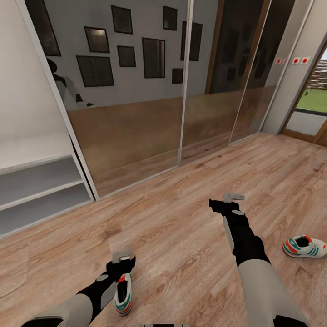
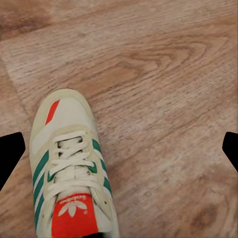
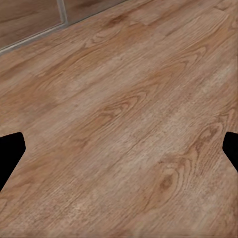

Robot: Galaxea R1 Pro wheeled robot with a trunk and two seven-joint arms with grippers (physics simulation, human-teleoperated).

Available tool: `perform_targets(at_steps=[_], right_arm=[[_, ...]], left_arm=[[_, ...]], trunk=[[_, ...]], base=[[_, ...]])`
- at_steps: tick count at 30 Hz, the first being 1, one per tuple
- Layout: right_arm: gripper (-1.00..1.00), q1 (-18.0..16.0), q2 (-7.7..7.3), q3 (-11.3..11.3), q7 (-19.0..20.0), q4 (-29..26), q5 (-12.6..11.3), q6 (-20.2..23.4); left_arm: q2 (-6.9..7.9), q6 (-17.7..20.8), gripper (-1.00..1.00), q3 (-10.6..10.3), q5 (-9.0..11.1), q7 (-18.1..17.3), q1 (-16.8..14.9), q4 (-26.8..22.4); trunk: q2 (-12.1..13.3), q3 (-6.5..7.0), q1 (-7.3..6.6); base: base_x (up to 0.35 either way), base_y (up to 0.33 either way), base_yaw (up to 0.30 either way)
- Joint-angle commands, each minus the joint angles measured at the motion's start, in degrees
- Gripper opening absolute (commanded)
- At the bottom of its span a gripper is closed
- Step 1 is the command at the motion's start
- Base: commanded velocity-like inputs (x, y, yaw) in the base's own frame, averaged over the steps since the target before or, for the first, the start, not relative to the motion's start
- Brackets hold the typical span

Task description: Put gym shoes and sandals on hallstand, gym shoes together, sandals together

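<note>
Left gripper (image 1: 122,255): hangs low over the floor near the bottom of the head view, just past the toe of a sneaker; in the left wrist view its two dark fingertips (image 2: 11,153) sit at opposite edges with the sneaker between them, so the fingers are spread wide and hold nothing
Near sneaker (image 1: 123,295): cream-white with green stripes and a red-orange tongue, lying on the floor right beside the left forearm, toe pointing away from the robot; the left wrist view (image 2: 69,168) shows it from above, upright, laces tied, off to one side between the fingertips
Right gripper (image 1: 233,198): held out farther forward over open floor; in the right wrist view the fingertips (image 3: 10,156) stand far apart with only planks between them, so it is open and empty
Far sneaker (image 1: 304,246): on the floor to the right of the right arm, well apart from the other sneaker, side stripes facing the camera
Shoe rack (image 1: 41,190): pale grey-white shelves at the left edge of the head view, two open levels visible, nothing seen on them
Floor (image 1: 181,236): light brown wood planks
Mirrored sliding doors (image 1: 136,91): to the right of the rack, reflecting dark picture frames
</note>
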Motion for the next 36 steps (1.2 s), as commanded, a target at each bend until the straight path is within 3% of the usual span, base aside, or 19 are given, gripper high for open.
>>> perform_targets(at_steps=[1, 12, 36], right_arm=[[1.00, -0.03, 0.06, -0.12, 0.08, -0.08, 0.48, 0.31], [1.00, -0.03, 0.06, -0.18, 0.08, -0.08, 0.48, 0.31], [1.00, -0.03, 0.06, -0.19, 0.08, -0.08, 0.49, 0.31]], left_arm=[[-0.04, -0.20, 1.00, 0.18, 0.47, -0.14, -0.03, 0.10], [-0.43, -0.25, 1.00, 0.18, 0.51, -0.15, -0.03, 0.21], [-0.35, -0.40, 1.00, 0.30, 1.12, 0.00, 0.53, 4.46]], trunk=[[-0.03, -0.29, 0.01], [-0.18, -3.40, 0.30], [-0.18, -3.93, 0.30]], base=[[0.000, 0.000, 0.000], [0.000, 0.000, 0.000], [0.000, 0.000, 0.000]])
